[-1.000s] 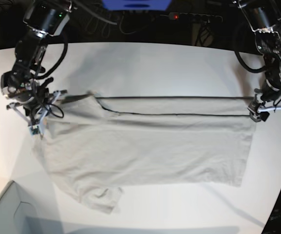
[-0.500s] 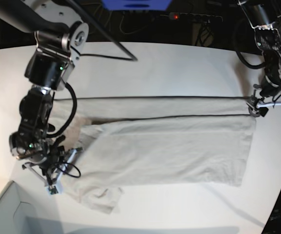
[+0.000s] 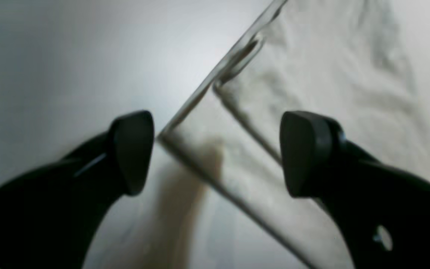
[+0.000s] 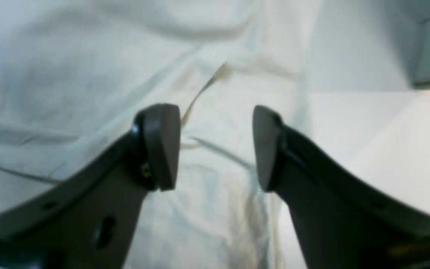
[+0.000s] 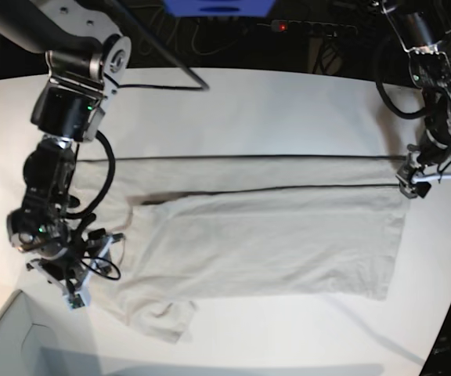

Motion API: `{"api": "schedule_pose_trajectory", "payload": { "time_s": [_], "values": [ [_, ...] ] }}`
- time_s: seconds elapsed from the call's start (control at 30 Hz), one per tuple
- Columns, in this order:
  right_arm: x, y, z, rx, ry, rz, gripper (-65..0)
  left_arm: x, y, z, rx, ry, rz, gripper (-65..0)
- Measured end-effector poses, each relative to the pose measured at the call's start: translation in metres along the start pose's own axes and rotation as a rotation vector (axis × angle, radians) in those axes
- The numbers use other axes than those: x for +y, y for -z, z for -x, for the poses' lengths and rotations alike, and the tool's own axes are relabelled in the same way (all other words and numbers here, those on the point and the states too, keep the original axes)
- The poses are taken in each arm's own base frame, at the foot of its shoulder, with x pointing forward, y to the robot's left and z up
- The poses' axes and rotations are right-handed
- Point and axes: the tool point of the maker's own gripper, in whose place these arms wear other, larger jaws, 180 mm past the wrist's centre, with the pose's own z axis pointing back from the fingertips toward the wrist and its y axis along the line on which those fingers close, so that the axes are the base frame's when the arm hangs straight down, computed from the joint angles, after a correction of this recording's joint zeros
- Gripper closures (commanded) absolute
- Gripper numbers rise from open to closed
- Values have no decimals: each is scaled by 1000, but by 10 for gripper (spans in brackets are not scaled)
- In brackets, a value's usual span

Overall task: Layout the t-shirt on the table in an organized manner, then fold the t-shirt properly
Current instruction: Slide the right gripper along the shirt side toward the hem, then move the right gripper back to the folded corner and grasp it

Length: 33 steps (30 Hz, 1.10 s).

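Now both tools, left tool [image 3: 215, 153] and right tool [image 4: 217, 147], gape empty over the shirt [image 5: 272, 235], letting its folded edge settle on the bench [image 5: 249, 102].

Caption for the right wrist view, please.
Right gripper open just above the t-shirt, fabric rumpled beneath; white table beside it.

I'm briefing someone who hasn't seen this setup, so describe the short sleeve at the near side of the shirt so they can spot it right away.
Start from the large smooth white tabletop and find the plain light grey-beige cotton t-shirt spread lengthwise across it. Follow its near edge towards the right arm's open gripper. There the rumpled short sleeve sticks out towards the camera, the only wrinkled flap beyond the shirt's otherwise straight outline.
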Motion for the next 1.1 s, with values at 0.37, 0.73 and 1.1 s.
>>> {"api": "schedule_pose_trajectory", "payload": {
  "time_s": [0.37, 0.73, 1.1],
  "values": [
    [-7, -51, 42, 22, -68, 111, -331, 4, 24, 24, 91, -65, -26, -321],
    [-14, -27, 142, 249, 46, 42, -333, 5, 24, 26, 100, -62, -27, -10],
    [-55, -23, 184, 219, 198, 83, -333, 8, 23, 22, 95, -60, -30, 0]
  ]
}}
